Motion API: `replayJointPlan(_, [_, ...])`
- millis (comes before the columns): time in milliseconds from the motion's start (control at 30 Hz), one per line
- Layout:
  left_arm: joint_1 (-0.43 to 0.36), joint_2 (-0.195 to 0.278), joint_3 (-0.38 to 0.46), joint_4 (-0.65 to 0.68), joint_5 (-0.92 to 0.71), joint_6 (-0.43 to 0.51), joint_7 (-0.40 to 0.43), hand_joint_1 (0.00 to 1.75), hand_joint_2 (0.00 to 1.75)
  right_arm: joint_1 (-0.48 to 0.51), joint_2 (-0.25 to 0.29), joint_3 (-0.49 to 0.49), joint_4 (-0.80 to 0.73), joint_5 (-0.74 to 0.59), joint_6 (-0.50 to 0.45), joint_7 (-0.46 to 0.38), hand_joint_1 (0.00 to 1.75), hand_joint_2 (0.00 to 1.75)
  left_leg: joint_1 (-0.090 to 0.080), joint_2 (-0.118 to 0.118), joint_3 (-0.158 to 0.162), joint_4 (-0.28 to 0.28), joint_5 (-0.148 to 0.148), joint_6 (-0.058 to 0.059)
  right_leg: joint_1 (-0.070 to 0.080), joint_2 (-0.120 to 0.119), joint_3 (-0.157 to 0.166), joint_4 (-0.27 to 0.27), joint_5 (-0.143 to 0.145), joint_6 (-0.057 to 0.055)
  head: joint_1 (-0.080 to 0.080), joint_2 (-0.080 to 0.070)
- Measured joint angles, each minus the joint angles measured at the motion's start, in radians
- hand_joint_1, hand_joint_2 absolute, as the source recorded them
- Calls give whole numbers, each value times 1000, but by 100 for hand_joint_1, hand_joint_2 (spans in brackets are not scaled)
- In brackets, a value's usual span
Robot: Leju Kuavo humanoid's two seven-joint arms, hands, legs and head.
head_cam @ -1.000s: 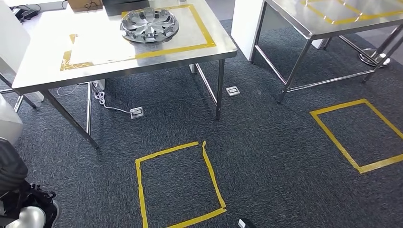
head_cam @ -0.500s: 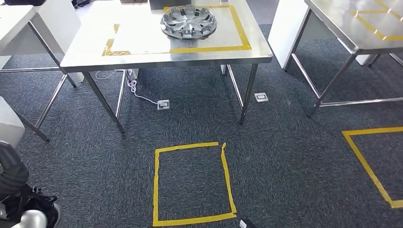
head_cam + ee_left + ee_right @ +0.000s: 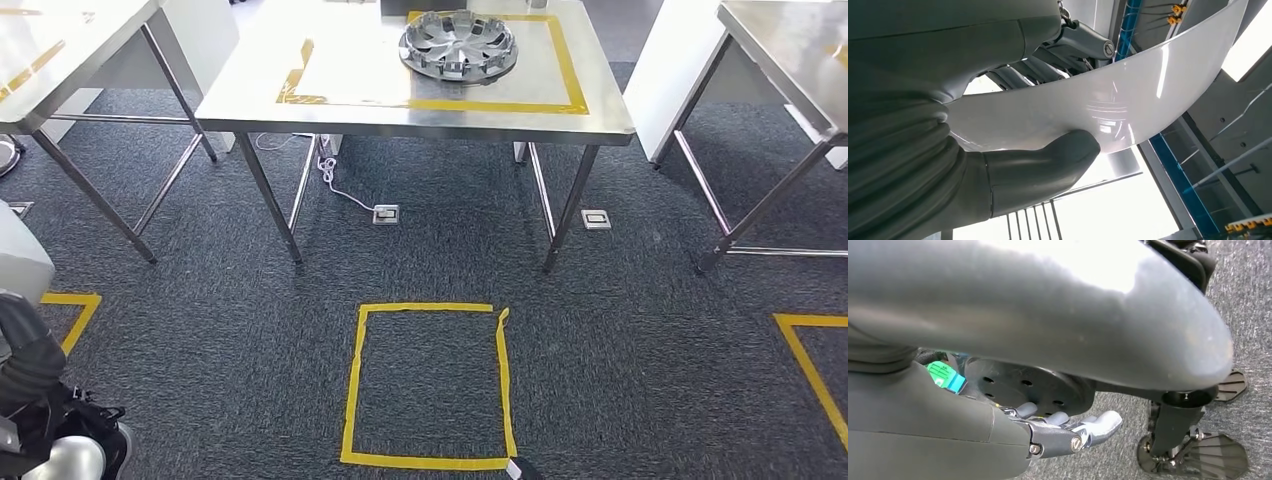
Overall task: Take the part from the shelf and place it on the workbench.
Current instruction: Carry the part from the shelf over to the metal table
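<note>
My left hand (image 3: 948, 150) grips a glossy white curved part (image 3: 1128, 100); the thick thumb (image 3: 1048, 160) presses on its near face and the darker fingers (image 3: 1048, 60) wrap its far edge. The same white part (image 3: 18, 262) shows at the left edge of the head view, above my left arm (image 3: 30, 390). The steel workbench (image 3: 350, 100), marked with a yellow tape rectangle, stands ahead across the carpet. My right hand (image 3: 1068, 432) hangs low over the carpet, fingers stretched out, holding nothing.
A silver hubcap (image 3: 458, 44) lies on the workbench inside the tape rectangle. More steel tables stand at the left (image 3: 60, 60) and right (image 3: 790, 50). A yellow tape square (image 3: 428, 385) marks the carpet in front of me. Floor sockets (image 3: 386, 213) and a white cable lie under the workbench.
The whole head view has shifted: the workbench and floor square have slid rightward and now sit nearly centred, so the camera has turned. Nothing on the table has moved.
</note>
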Motion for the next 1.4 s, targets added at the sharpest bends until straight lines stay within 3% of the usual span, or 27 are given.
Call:
replayJointPlan(67, [-3, -5, 0, 1, -6, 0, 0, 175, 175, 0, 0, -1, 0, -4, 1, 0, 0, 0, 2, 0, -2, -3, 0, -14, 2, -4, -2, -4, 3, -14, 0, 0])
replayJointPlan(133, [-6, -8, 0, 1, -14, 0, 0, 175, 175, -1, 0, -3, 0, -6, 2, 0, 0, 0, 3, 21, -14, 25, -18, -23, 1, -9, 3, -10, 6, -28, -3, 0])
replayJointPlan(233, [-10, -10, 0, 2, -20, 0, 3, 175, 175, 2, 0, -5, 0, -8, 4, 0, 0, 0, 2, 50, -95, 194, -99, -29, 4, -19, 8, -12, 3, -41, -6, 0])
replayJointPlan(267, [-10, -11, 0, 3, -21, 0, 4, 175, 175, 3, 0, -6, 0, -8, 4, 0, 0, 0, 2, 51, -122, 248, -117, -30, 6, -23, 10, -12, 1, -43, -6, 0])
replayJointPlan(300, [-9, -11, 0, 5, -22, -1, 5, 175, 175, 3, 0, -6, 0, -9, 4, 0, 0, 0, 2, 52, -134, 271, -116, -29, 8, -26, 12, -12, -2, -44, -6, 0])
replayJointPlan(333, [-9, -11, 0, 6, -23, -2, 6, 175, 175, 3, 0, -6, 0, -9, 4, 0, 0, 0, 1, 53, -127, 256, -97, -26, 9, -29, 15, -11, -5, -44, -6, 0])
replayJointPlan(400, [-10, -12, 0, 6, -26, -4, 6, 175, 175, 3, 1, -6, 0, -9, 4, 0, 0, 0, -3, 60, -67, 137, -33, -14, 11, -32, 27, -11, -14, -42, -6, 0])
replayJointPlan(433, [-11, -12, 0, 6, -28, -5, 6, 175, 175, 2, 2, -6, 0, -9, 4, -1, 0, 0, -7, 65, -32, 73, -14, -8, 13, -34, 32, -11, -19, -38, -6, 0])
replayJointPlan(500, [-13, -14, 0, 4, -31, -7, 7, 175, 175, 1, 3, -6, 0, -10, 4, -1, 0, 0, -14, 71, 5, 5, -9, 4, 15, -37, 37, -11, -25, -28, -6, 0])
replayJointPlan(633, [-14, -18, 0, 1, -40, -9, 9, 175, 175, -1, 4, -6, 0, -10, 2, 0, 0, 0, -11, 60, 28, -13, -22, 25, 14, -32, 32, 24, -35, -9, -2, 0])
replayJointPlan(667, [-14, -19, 0, 0, -44, -10, 9, 175, 175, -2, 4, -6, 0, -10, 2, -1, 0, 0, -9, 58, 37, -17, -24, 29, 12, -27, 11, 63, -50, -5, -2, 0])
replayJointPlan(733, [-15, -22, 0, -1, -50, -12, 12, 175, 175, -2, 4, -6, 0, -10, 2, -6, 0, 0, -9, 56, 48, -19, -33, 35, 8, -20, -67, 182, -89, 4, 0, 0])
replayJointPlan(800, [-13, -24, 0, -1, -52, -13, 14, 175, 175, 0, 4, -6, 0, -10, 2, -16, 0, 0, -10, 50, 59, -19, -44, 34, 4, -19, -142, 264, -101, 11, 0, 0])
replayJointPlan(833, [-12, -24, 0, -1, -52, -14, 15, 175, 175, 1, 4, -6, 0, -9, 2, -21, 0, 0, -9, 47, 68, -19, -52, 32, 1, -18, -157, 258, -80, 14, 0, 0])
replayJointPlan(867, [-11, -25, 0, -1, -52, -14, 15, 175, 175, 2, 4, -6, 0, -9, 2, -24, 0, 0, -9, 45, 79, -19, -60, 29, -2, -18, -152, 217, -41, 15, 0, 0])
replayJointPlan(933, [-11, -25, 0, -1, -52, -15, 15, 175, 175, 4, 4, -6, 0, -7, 2, -23, 0, 0, -9, 41, 102, -18, -78, 22, -8, -16, -115, 88, 48, 17, 0, 0])
replayJointPlan(967, [-11, -25, 0, -2, -52, -15, 15, 175, 175, 4, 4, -6, 0, -7, 2, -22, 0, 0, -9, 40, 107, -17, -87, 17, -7, -16, -100, 41, 67, 14, -1, 0])
replayJointPlan(1000, [-11, -25, 0, -2, -52, -15, 15, 175, 175, 6, 4, -6, 1, -6, 3, -21, 0, 0, -9, 38, 109, -17, -94, 10, -5, -15, -92, 13, 76, 9, -2, 0])
replayJointPlan(1100, [-8, -25, 0, -4, -53, -15, 16, 175, 175, 6, 4, -6, 1, -6, 4, -13, 0, 0, -6, 39, 112, 1, -98, -8, 0, -14, -74, -2, 65, -14, -4, 0])
replayJointPlan(1167, [-8, -25, 1, -6, -54, -15, 16, 175, 175, 4, 4, -6, 1, -5, 4, -4, 0, 0, -3, 47, 80, 74, -97, -15, 0, -14, -51, -5, 51, -28, -6, 0])
replayJointPlan(1267, [-3, -23, 1, -6, -54, -15, 16, 175, 175, 4, 4, -6, 1, -3, 6, -2, 0, 0, -3, 52, -44, 245, -152, -21, 2, -15, -19, -7, 24, -38, -8, 0])
replayJointPlan(1300, [-1, -23, 1, -6, -54, -15, 16, 175, 175, 4, 4, -6, 1, -3, 6, -2, 0, 0, -3, 52, -78, 274, -171, -21, 3, -15, -8, -7, 14, -39, -8, 0])
replayJointPlan(1333, [1, -22, 1, -6, -54, -15, 16, 175, 175, 5, 4, -6, 1, -3, 6, -1, 0, 0, -3, 53, -97, 273, -175, -20, 4, -14, 6, -7, 3, -39, -8, 0])
replayJointPlan(1367, [1, -21, 1, -6, -54, -15, 16, 175, 175, 5, 4, -6, 1, -2, 6, 0, 0, 0, -4, 53, -101, 241, -156, -17, 4, -14, 21, -7, -8, -39, -8, 0])
replayJointPlan(1400, [1, -21, 1, -7, -54, -15, 16, 175, 175, 5, 5, -6, 1, -2, 7, 0, 0, 0, -5, 54, -92, 187, -115, -13, 4, -14, 37, -7, -20, -37, -8, 0])
